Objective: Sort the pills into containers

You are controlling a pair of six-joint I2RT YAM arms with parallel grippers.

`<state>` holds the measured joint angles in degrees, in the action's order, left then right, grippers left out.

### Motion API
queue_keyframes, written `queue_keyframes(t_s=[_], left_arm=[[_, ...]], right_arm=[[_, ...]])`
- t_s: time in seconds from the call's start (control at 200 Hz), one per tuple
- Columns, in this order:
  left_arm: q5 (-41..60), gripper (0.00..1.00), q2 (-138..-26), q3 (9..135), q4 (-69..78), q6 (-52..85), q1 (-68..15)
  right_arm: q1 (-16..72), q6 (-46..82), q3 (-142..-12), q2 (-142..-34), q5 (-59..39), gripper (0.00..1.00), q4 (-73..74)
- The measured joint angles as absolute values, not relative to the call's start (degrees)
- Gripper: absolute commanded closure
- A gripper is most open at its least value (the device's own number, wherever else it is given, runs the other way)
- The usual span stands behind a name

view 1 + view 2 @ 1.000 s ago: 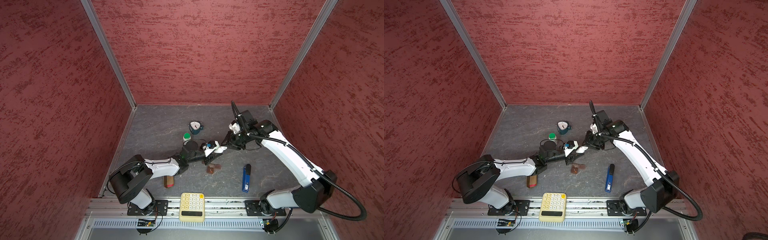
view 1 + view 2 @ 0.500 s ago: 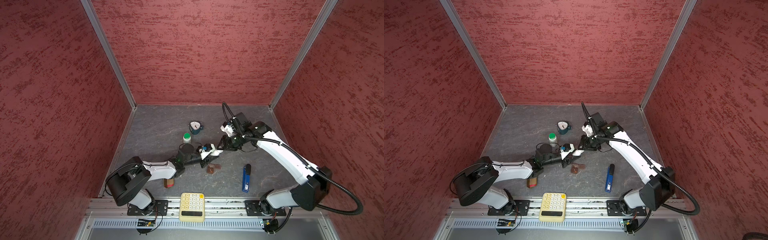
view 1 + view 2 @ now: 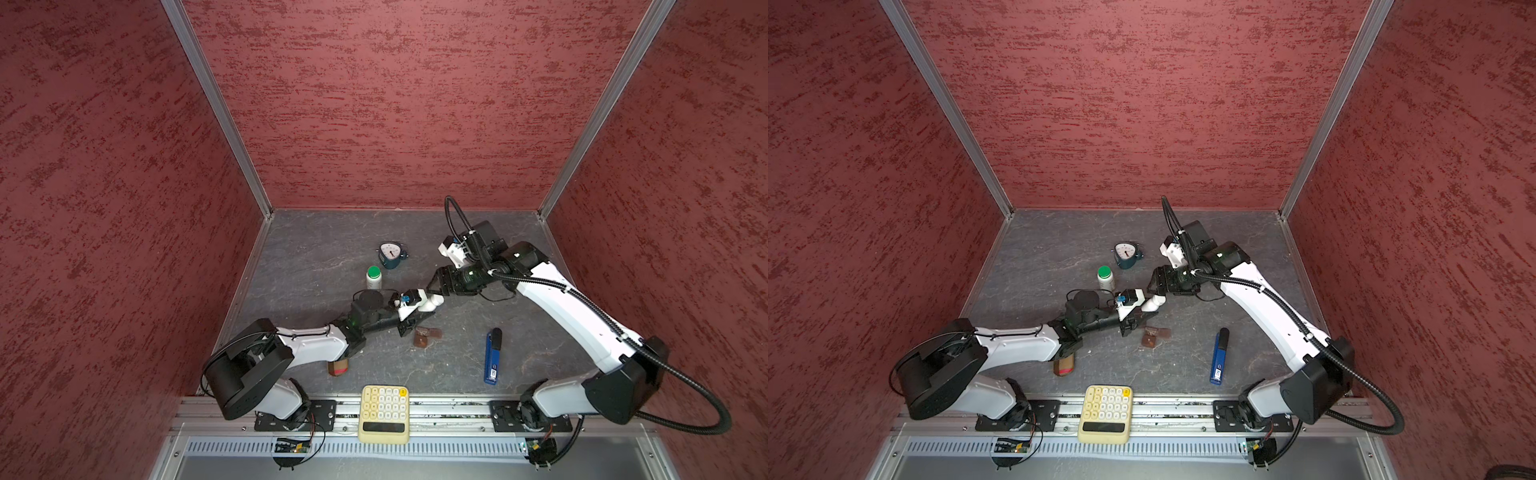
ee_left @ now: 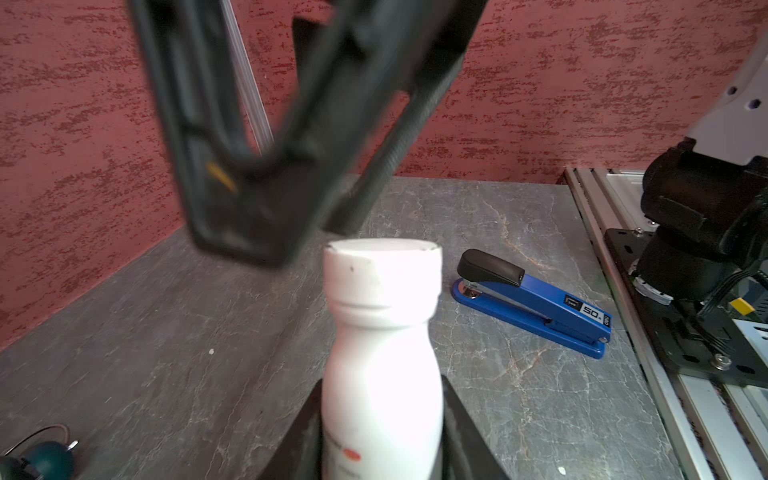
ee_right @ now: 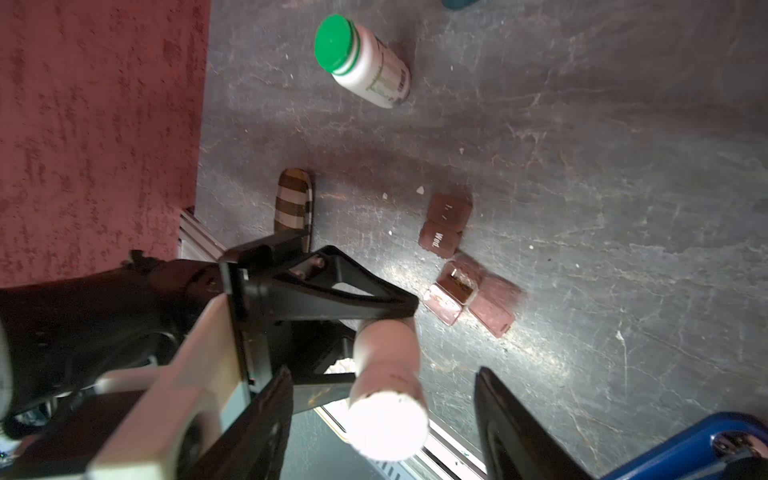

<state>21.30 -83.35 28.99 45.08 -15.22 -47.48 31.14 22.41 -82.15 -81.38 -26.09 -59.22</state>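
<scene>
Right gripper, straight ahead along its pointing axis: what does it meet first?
The white bottle, top end first, held in the left gripper. It lies between the open fingers of the right gripper; remaining depth is unclear.

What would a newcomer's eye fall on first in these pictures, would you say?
The meeting at the centre: the left gripper clamps a small white bottle, and the right gripper stands open on either side of its cap. Close beside lie the brown pill-box pieces, with a green-capped bottle standing farther back.

One all-white bottle [image 3: 430,301], one green-capped bottle [image 3: 374,277], two pill-box pieces [image 5: 446,226] [image 5: 459,286], one stapler [image 3: 492,355], one calculator [image 3: 384,413], one gauge [image 3: 392,254].
</scene>
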Motion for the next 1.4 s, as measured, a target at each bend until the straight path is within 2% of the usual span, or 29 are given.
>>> queue_keyframes(t_s=[0.311, 0.561, 1.012, 1.403], left_arm=[[9.28, 1.0, -84.42, 28.01, 50.96, -20.05, -47.48], [0.23, 1.0, -88.84, 27.97, 58.15, -25.34, -47.94], [-2.83, 1.0, -91.53, 27.97, 61.76, -27.81, -50.17], [-2.87, 1.0, -91.57, 27.97, 62.0, -27.88, -50.22]], right_arm=[[29.78, 38.92, -91.48, -79.33, -18.48, 0.43, -62.37], [30.39, 49.15, -91.37, -80.03, -14.9, 0.42, -64.82], [33.17, 51.68, -89.56, -86.67, -15.94, 0.4, -62.83], [33.67, 51.48, -89.14, -88.49, -17.93, 0.51, -61.95]])
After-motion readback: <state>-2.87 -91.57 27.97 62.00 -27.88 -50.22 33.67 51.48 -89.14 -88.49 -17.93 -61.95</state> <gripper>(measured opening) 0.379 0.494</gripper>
